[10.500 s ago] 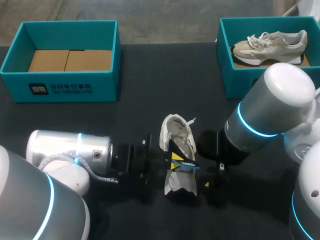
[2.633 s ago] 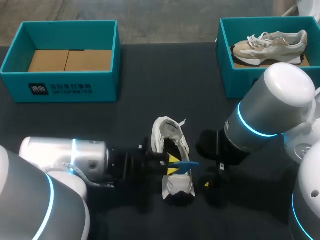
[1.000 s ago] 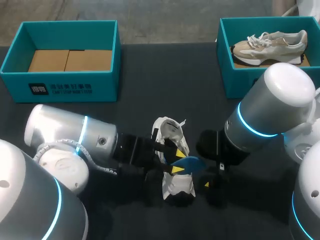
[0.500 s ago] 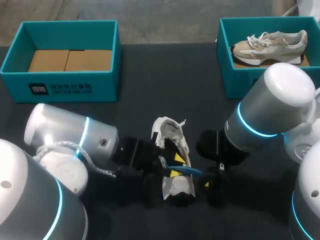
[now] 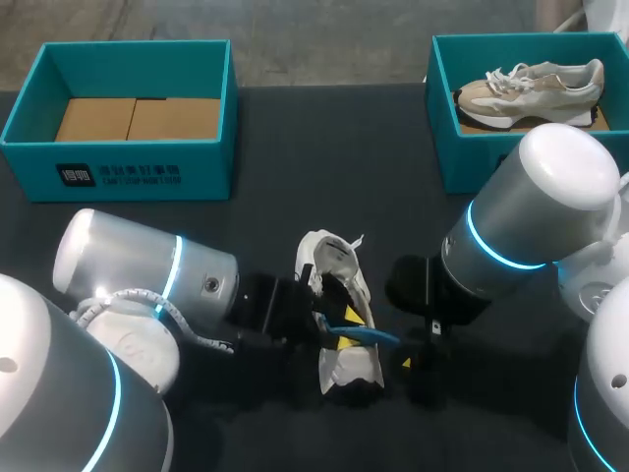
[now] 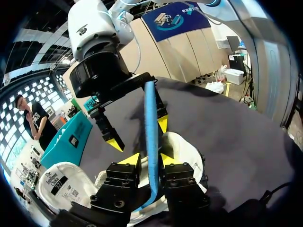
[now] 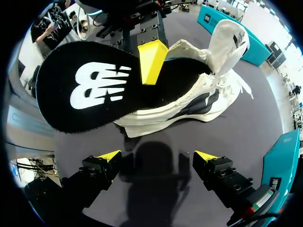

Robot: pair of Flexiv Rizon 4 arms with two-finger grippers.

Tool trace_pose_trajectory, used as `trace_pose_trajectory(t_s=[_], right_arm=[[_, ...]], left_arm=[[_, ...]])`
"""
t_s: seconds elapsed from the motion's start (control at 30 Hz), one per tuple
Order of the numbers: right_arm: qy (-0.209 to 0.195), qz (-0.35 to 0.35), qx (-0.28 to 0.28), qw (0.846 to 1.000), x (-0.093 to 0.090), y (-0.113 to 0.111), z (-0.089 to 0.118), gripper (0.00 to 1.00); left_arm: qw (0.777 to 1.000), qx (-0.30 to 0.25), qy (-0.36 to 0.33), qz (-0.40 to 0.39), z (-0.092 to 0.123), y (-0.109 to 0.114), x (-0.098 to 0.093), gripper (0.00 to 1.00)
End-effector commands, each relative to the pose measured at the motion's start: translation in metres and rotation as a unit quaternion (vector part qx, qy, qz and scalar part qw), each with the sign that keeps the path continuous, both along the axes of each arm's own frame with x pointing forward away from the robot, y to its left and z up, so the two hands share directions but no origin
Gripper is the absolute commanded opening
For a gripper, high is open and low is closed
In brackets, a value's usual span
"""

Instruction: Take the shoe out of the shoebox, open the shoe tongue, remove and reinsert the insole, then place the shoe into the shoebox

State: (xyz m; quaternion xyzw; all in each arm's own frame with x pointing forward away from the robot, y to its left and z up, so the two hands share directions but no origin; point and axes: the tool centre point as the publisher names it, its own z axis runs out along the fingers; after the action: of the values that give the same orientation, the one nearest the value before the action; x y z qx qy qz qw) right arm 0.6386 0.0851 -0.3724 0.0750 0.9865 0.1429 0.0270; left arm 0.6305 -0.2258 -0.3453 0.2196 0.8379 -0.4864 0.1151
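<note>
1. Shoe (image 5: 332,264) is sitting on the table (image 5: 324,157), well apart from the empty shoebox (image 5: 118,172).
2. I'm pinching the blue insole (image 6: 150,113) with my left gripper (image 6: 149,158) over the shoe.
3. My right gripper (image 7: 157,156) is hovering, spread, beside the shoe.

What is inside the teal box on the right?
A beige shoe lies in the box. The right arm covers its near corner, so that part is hidden.

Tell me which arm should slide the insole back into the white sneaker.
Left. The left pincer is shut on the thin blue-and-black insole right at the white lace-up sneaker's opening; the right pincer hangs open and empty beside it.
</note>
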Motion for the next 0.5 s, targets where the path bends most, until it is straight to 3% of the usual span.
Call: trace_pose_trajectory(t_s=[0.03, 0.07, 0.5], right_arm=[[-0.001, 0.000, 0.000, 1.000, -0.001, 0.000, -0.002, 1.00], [-0.001, 0.000, 0.000, 1.000, -0.001, 0.000, -0.002, 1.00], [-0.001, 0.000, 0.000, 1.000, -0.001, 0.000, -0.002, 1.00]], left_arm=[[1.000, -0.001, -0.003, 0.004, -0.007, -0.012, 0.001, 0.08], [1.000, -0.003, -0.006, 0.003, -0.007, -0.012, 0.001, 0.00], [0.993, -0.083, -0.082, 0.025, -0.010, -0.002, -0.008, 0.00]])
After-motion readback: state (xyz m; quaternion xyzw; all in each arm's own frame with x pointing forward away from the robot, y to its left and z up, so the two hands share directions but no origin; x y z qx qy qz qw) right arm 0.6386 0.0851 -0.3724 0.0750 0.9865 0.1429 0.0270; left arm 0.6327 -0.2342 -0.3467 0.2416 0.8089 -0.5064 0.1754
